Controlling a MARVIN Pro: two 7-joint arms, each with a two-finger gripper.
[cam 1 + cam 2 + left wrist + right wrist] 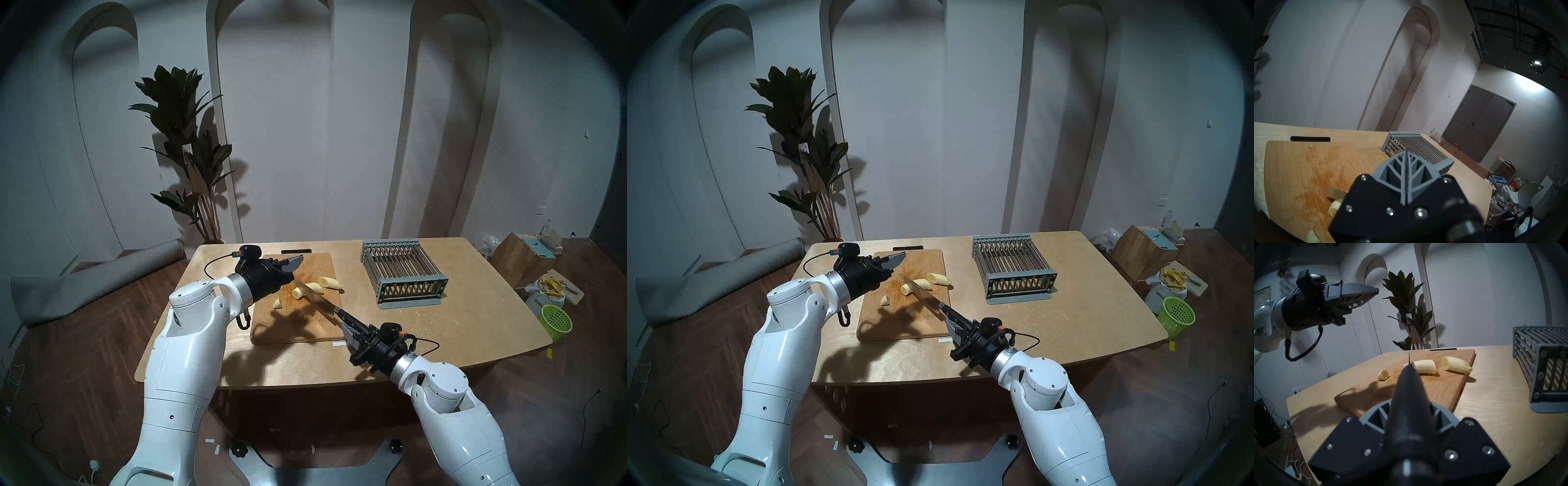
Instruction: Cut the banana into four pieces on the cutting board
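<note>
Over on the pale wooden counter [441,325], a grey slatted metal rack [403,273] sits well to the right, its rods running front to back. At the far edge lies a thin black bar [296,251], flat on the counter. Behind the back left corner, a tall dark-leaved potted plant [185,142] stands against the arched white wall. On the floor to the left, a rolled grey mat [95,278]. To the right, a lime-green mesh basket [556,321], a heap of yellow banana peels [551,284] and a cardboard box [524,256].
</note>
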